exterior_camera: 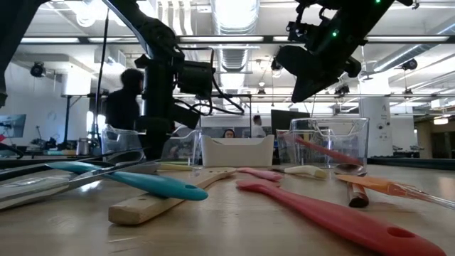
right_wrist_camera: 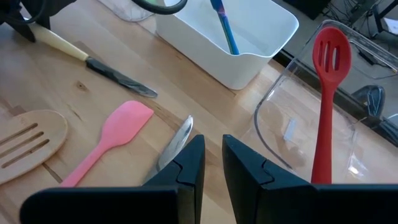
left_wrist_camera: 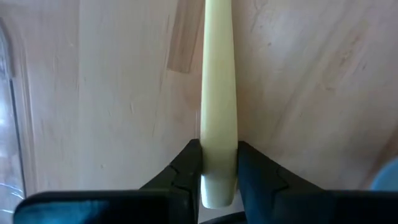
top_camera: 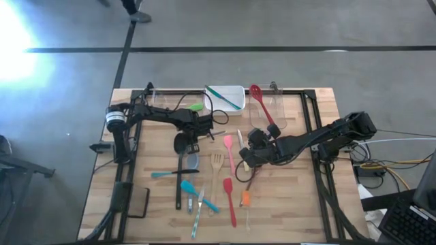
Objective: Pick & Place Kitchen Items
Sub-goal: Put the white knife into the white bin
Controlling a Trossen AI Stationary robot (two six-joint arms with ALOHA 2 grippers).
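My left gripper (top_camera: 204, 129) points down at the table's middle back and is shut on a cream-handled knife (right_wrist_camera: 68, 46), whose dark blade (right_wrist_camera: 121, 79) lies on the wood. My right gripper (right_wrist_camera: 213, 168) hovers right of centre, open by a narrow gap, with nothing between its fingers. Below it lie a pink spatula (right_wrist_camera: 118, 134), a wooden slotted spatula and a metal blade (right_wrist_camera: 177, 140). Several more utensils lie toward the near edge: a red spatula (top_camera: 230, 201), teal ones (top_camera: 194, 194) and a black ladle (top_camera: 180, 146). My left gripper pinches the knife's cream handle near its free end (left_wrist_camera: 219, 155) between its two fingers (left_wrist_camera: 186, 171). The fingers come from above, pointing down, and lie across the handle. The knife lies flat along the table top.
A white tub (top_camera: 226, 96) at the back holds a teal utensil. A clear tub (right_wrist_camera: 298, 124) to its right holds a red slotted spoon (right_wrist_camera: 326, 93). Another clear tub (top_camera: 167, 102) at the back left holds a green utensil. A person sits in the room beyond (exterior_camera: 124, 99).
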